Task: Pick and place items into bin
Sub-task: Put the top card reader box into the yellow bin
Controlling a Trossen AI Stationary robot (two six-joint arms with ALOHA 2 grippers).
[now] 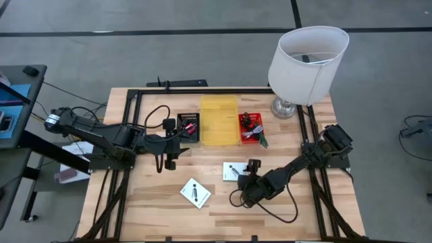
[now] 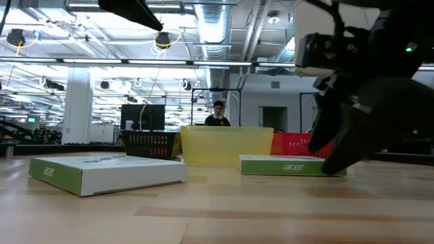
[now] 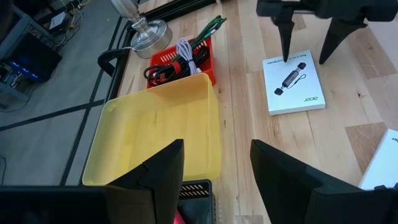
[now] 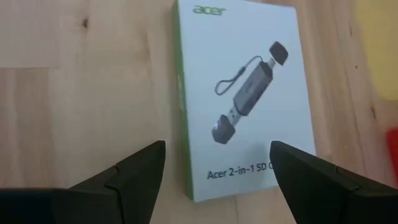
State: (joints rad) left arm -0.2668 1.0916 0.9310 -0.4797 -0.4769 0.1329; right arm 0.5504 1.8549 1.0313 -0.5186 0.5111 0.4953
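Two white Acer card-reader boxes lie flat on the wooden table: one (image 1: 231,171) (image 4: 242,99) right of centre, the other (image 1: 196,194) (image 2: 102,173) nearer the near edge. My right gripper (image 1: 247,174) (image 4: 217,165) is open just over the first box's near end, a finger on either side. I see no touch. My left gripper (image 1: 174,140) (image 3: 214,162) is open above the black basket (image 1: 188,126), facing the yellow bin (image 1: 219,120) (image 3: 155,130). The bin looks bare inside.
A red basket (image 1: 251,127) (image 3: 183,59) with cords and green sticks stands right of the bin. A white-shaded lamp (image 1: 307,61) stands at the far right corner. A black frame rims the table. A person (image 2: 218,112) stands far behind the table.
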